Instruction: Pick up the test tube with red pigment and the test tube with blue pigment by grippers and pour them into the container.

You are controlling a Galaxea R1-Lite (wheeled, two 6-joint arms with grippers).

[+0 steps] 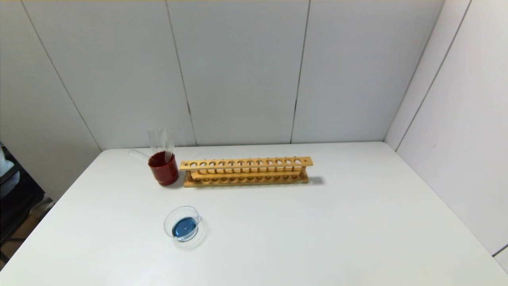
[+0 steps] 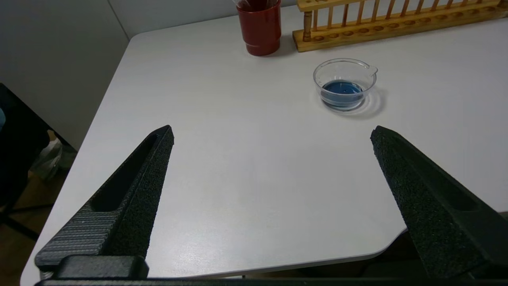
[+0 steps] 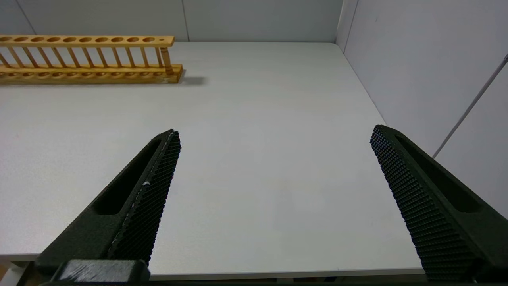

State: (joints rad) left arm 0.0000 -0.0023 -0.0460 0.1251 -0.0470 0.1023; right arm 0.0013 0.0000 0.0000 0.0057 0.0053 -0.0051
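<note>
Left pincer [image 2: 272, 133] hangs spread and empty over the tabletop's [image 2: 246, 174] near edge; right pincer [image 3: 274, 133] likewise. Ahead of the left one, the container [image 2: 344, 84] holds blue liquid. Beyond it, emptied tubes [image 1: 162, 140] stand in the red cup [image 2: 260, 28] beside the bare rack [image 1: 246, 171]. Pouring looks finished.

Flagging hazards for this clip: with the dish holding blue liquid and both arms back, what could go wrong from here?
1. The container holds blue liquid and stands free on the table; a passing arm might knock it and spill.
2. Clear tubes lean loosely in the red cup; a reach there could tip them.
3. The rack looks empty and no red liquid shows, so the task's tubes may be mistaken.
</note>
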